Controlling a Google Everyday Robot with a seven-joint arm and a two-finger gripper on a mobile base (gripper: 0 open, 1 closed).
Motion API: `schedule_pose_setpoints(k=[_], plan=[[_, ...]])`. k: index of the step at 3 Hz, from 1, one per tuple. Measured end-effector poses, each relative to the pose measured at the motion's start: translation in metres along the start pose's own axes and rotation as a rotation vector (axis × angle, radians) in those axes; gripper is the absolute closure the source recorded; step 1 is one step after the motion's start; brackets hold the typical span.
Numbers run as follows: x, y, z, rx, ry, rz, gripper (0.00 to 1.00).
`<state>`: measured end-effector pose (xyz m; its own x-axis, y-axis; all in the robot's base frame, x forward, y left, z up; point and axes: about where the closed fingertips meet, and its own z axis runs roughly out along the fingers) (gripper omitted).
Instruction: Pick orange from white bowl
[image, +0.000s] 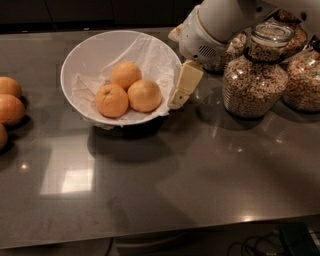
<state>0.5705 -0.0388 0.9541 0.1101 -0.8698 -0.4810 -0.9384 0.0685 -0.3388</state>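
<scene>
The white bowl (80, 50) sits left of centre, toward the far edge of the surface (175, 190). Nearest in it, the orange (144, 95), smooth and paler, touches a deeper-orange fruit (112, 100) with a stem dimple on its left. A third fruit (125, 74) rests just behind both. Packed this tight, a descent slightly off could close on the wrong fruit or roll the target away. It could also snag the paper lining (150, 55). The pincer (181, 91) hangs just outside the bowl's right rim with nothing visibly in it; it is fully open. If it crosses low, it may clip the rim and shove the bowl. Farther back, toward the far right corner, the glass jars (255, 75) stand close to the arm, and a wide swing could knock one.
</scene>
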Motion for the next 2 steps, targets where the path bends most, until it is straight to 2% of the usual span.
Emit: schedule_pose_setpoints(k=[1, 2], plan=[[-0.011, -0.003, 0.009, 0.012, -0.066, 0.005, 0.00], [-0.031, -0.004, 0.040, -0.025, -0.138, -0.010, 0.00]])
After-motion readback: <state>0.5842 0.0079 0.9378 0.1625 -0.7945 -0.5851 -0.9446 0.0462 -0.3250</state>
